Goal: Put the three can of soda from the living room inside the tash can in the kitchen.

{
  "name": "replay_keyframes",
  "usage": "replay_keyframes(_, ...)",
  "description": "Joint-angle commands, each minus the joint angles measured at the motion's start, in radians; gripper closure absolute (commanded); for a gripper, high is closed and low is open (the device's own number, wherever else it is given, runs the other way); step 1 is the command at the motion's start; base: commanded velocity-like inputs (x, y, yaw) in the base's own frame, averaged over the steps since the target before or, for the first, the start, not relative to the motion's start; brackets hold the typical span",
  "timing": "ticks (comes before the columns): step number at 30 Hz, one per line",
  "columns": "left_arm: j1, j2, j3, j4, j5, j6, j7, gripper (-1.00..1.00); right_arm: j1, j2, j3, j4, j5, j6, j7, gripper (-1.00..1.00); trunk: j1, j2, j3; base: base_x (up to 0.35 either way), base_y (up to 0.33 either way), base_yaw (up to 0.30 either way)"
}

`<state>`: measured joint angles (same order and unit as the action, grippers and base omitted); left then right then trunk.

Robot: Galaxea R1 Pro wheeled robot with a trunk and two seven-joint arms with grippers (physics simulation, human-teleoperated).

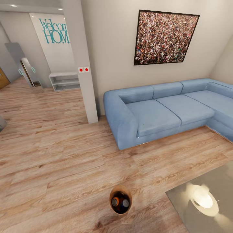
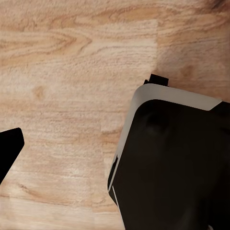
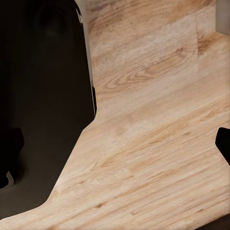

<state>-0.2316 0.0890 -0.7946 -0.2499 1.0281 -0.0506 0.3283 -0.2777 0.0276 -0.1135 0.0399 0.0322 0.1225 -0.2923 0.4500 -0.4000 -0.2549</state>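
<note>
The tash can [image 1: 120, 199] is seen standing upright on the wooden floor [image 1: 64, 155] of the living room, near the corner of the glass-topped low table [image 1: 207, 197] and well apart from the light-blue sofa [image 1: 161, 110]. Inside it, an orange can [image 1: 115, 202] and a blue can [image 1: 125, 203] are visible; whether a third can lies under them cannot be told. In the wrist views mostly floor and the robot's dark body are shown, with only a dark finger edge at the border of each, so it cannot be told how far either hand is open or whether anything is held. It is judged that the bin must now be carried to the kitchen. It should be grasped by the rim and kept upright, so that no can is spilled.
</note>
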Motion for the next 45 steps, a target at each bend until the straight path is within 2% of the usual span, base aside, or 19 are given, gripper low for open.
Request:
replay_keyframes(1,0.000,0.000,0.000,0.000,0.000,0.000,0.000,-1.00,0.000,0.000,0.000,0.000,0.000,0.000,0.000,-1.00,0.000,0.000,0.000,0.000,0.000,0.000)
replay_keyframes(45,0.000,0.000,0.000,0.000,0.001,0.000,0.000,-1.00,0.000,0.000,0.000,0.000,0.000,0.000,0.000,-1.00,0.000,0.000,0.000,0.000,0.000,0.000)
